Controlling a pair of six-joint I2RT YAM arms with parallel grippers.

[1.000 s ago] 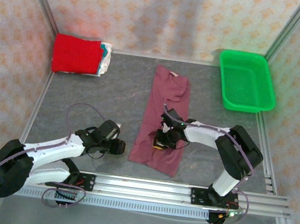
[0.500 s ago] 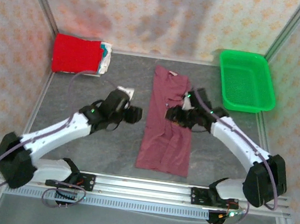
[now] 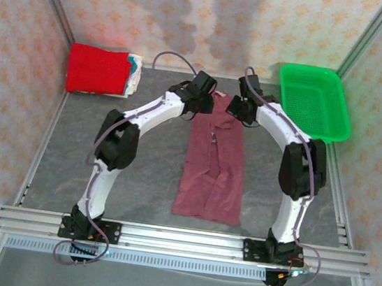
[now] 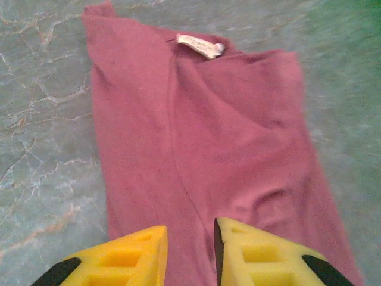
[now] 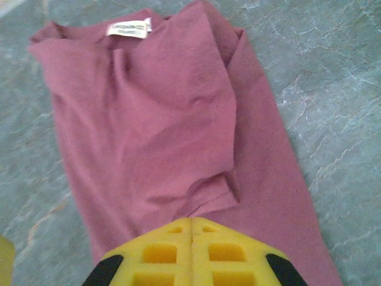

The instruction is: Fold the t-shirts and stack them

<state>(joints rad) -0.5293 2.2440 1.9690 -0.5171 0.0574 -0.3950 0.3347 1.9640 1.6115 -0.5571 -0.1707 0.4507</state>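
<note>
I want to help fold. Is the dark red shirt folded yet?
Partly: the maroon t-shirt lies as a long narrow strip, sides folded in.

We see a green plastic basket [image 3: 315,136] in the far right corner of the grey marbled worktop [image 3: 152,173]. Pale patterned walls [image 3: 110,5] enclose it, and a metal rail [image 3: 185,239] runs along the near edge.

Both arms reach far forward, wrists close together. On left gripper [image 4: 189,231] jaws narrowly apart. On right gripper [image 5: 191,223] jaws pressed together.
</note>
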